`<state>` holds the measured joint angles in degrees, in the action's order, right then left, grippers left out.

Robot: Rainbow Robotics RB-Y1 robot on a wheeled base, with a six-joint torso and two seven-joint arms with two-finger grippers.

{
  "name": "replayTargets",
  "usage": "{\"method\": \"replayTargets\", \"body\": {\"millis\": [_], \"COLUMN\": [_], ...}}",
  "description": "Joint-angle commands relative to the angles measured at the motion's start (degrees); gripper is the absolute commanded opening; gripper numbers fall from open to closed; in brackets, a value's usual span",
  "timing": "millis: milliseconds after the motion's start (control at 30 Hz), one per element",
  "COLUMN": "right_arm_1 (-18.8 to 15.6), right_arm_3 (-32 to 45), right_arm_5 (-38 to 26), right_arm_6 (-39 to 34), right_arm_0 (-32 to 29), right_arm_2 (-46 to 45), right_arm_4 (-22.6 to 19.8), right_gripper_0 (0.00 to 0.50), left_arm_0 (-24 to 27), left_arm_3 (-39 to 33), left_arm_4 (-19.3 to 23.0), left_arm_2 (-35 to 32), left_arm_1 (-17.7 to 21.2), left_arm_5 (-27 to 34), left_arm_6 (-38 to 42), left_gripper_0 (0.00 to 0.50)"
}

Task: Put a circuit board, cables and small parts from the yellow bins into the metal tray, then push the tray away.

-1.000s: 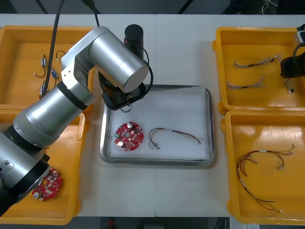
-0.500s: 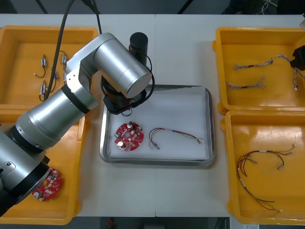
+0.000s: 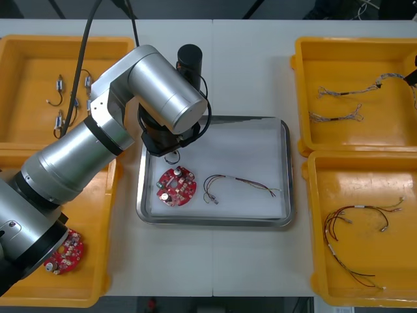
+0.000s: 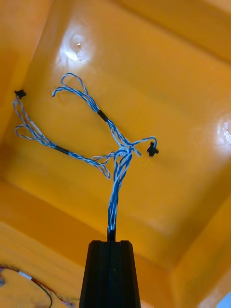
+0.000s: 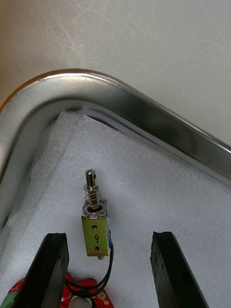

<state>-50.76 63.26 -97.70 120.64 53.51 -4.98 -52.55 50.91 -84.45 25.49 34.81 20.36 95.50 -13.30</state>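
Right gripper (image 4: pixel 110 242) has pulled further out from the metal tray (image 3: pixel 285 171), fingers pinched tight on the twisted blue and white cable (image 4: pixel 117 163). Left gripper (image 5: pixel 109 237) hasn't budged: fingers wide, small metal part (image 5: pixel 95 232) lying loose between them by the tray's corner.

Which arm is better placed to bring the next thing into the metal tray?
Right, probably. The right pincer is shut on a blue and white cable above a yellow bin. The left pincer stands open over the tray, a small metal part lying loose between its fingers.
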Motion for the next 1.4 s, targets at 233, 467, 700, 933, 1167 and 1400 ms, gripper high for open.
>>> {"method": "replayTargets", "body": {"millis": [233, 467, 700, 933, 1167, 1400], "right_arm_1": [-2.2, -1.5, 1.6, 4.4, 7.6, 9.8], "right_arm_3": [7.2, 11.5, 18.7, 25.7, 32.5, 35.3], "right_arm_5": [-5.6, -9.0, -12.3, -12.3, -12.3, -11.3], "right_arm_6": [-1.7, -3.0, -4.1, -4.8, -5.9, -6.3], "right_arm_0": [0.0, 0.0, -0.1, -0.1, -0.1, 0.1], "right_arm_2": [-2.7, -3.0, -3.0, -0.3, 6.0, 11.2], "right_arm_4": [-0.4, -1.3, -1.4, -3.3, -5.4, -10.2], "right_gripper_0": [0.0, 0.0, 0.0, 0.0, 0.0, 0.0], "left_arm_0": [2.2, 7.4, 12.0, 15.5, 16.4, 16.4], "left_arm_3": [-6.3, -10.5, -10.7, -10.7, -10.7, -7.4], "left_arm_4": [3.7, 14.2, 22.8, 28.2, 33.7, 37.8], "left_arm_2": [-2.0, -7.2, -13.8, -16.4, -16.6, -16.6], "left_arm_1": [1.3, 6.1, 12.2, 19.2, 27.4, 33.1], "left_arm_5": [5.3, 11.8, 14.1, 14.5, 14.5, 14.5], "left_arm_6": [2.3, 1.9, 1.1, 0.4, -1.5, -8.4], "left_gripper_0": [0.5, 0.5, 0.5, 0.5, 0.5, 0.5]}}
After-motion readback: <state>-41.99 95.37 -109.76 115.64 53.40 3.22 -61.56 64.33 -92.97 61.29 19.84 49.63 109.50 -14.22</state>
